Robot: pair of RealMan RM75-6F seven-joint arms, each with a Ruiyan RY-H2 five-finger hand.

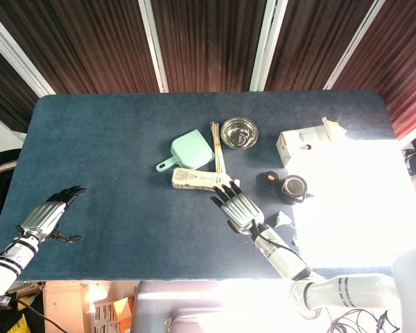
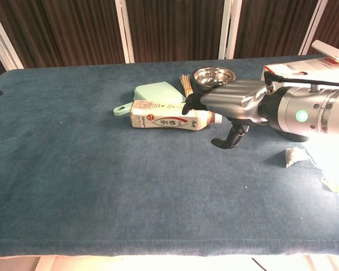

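Fingers (image 1: 225,193) of my right hand (image 1: 240,208) stretch flat and apart, holding nothing, their tips just short of the bottle (image 2: 168,117) lying on its side on the table (image 1: 125,139). My left hand (image 1: 50,215) hovers well away from the bottle at the table's near left edge, fingers loosely extended, empty. Just beyond the bottle lie a green scoop (image 1: 188,152) and chopsticks (image 1: 216,146); farther back, a steel bowl (image 1: 239,132).

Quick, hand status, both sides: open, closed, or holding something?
Left hand: open, fingers extended, holding nothing, over bare table.
Right hand: open, fingers stretched out over the cap end of the lying bottle; not gripping it.
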